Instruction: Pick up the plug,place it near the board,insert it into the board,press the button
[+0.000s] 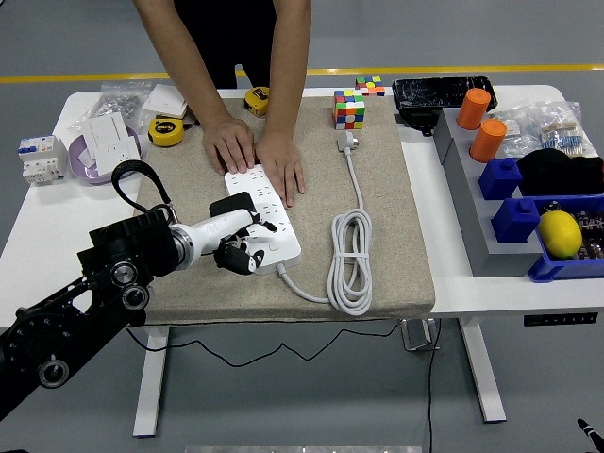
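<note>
A white power strip [269, 222] lies on the beige mat [377, 236], with its white cable coiled to the right [349, 255]. My left hand [236, 241] is at the strip's near left edge, fingers curled on a black plug [235, 205] that sits against the strip's left side. A person's two hands [255, 156] press flat on the strip's far end. My right arm is out of view.
A cube puzzle [349, 109] and tape measures [167, 131] lie at the mat's far edge. White sockets [109, 142] are at the far left. Grey and blue bins with orange cups [488, 140] and a lemon [560, 233] stand on the right.
</note>
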Motion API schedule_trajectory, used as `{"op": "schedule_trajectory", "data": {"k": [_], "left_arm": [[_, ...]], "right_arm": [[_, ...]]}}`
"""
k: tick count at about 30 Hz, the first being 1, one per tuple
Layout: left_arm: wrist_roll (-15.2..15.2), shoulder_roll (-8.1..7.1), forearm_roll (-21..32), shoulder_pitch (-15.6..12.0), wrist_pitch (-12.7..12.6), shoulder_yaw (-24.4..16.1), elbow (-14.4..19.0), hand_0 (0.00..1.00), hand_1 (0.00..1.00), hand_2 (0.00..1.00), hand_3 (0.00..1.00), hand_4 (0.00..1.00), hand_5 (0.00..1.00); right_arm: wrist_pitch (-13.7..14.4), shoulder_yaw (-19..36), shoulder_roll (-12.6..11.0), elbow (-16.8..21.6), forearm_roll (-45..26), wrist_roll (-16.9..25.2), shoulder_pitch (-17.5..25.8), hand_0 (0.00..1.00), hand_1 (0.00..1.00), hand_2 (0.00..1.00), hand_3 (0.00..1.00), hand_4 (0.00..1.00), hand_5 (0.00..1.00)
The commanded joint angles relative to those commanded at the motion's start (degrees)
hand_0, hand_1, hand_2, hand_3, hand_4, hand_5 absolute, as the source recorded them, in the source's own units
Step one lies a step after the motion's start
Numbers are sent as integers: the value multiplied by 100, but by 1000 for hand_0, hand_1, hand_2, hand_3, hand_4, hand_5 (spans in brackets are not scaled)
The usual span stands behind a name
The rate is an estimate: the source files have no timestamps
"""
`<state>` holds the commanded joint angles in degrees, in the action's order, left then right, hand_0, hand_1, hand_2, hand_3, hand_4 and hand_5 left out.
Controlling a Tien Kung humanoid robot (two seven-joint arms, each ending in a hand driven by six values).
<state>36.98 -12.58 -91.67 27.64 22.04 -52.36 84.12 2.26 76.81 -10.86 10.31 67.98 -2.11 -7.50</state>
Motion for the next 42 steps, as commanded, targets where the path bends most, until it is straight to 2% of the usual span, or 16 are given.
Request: {"op": "schedule_trajectory", "data": {"k": [5,7,19,36,42], "left_arm": [[0,27,65,13,157,49,-58,123,46,190,906,435,34],[0,25,82,12,157,54,-62,119,48,196,903,430,6],[0,39,56,32,111,78,-213,120,51,201,903,421,2],[0,7,-10,8,363,129,-352,120,49,200,877,418,2],[0,0,-22,-5,382,130,-358,120,49,202,857,415,2]], "right_arm": [[2,9,3,0,-2,5,-1,998,797,716,729,998,888],[1,24,3,0,11,1,8,998,797,716,730,998,892],[-3,34,12,0,7,17,-4,998,796,716,729,998,902],[-7,68,18,0,32,21,29,998,797,715,729,998,905],[-7,65,15,0,29,21,32,998,796,716,729,998,905]]}}
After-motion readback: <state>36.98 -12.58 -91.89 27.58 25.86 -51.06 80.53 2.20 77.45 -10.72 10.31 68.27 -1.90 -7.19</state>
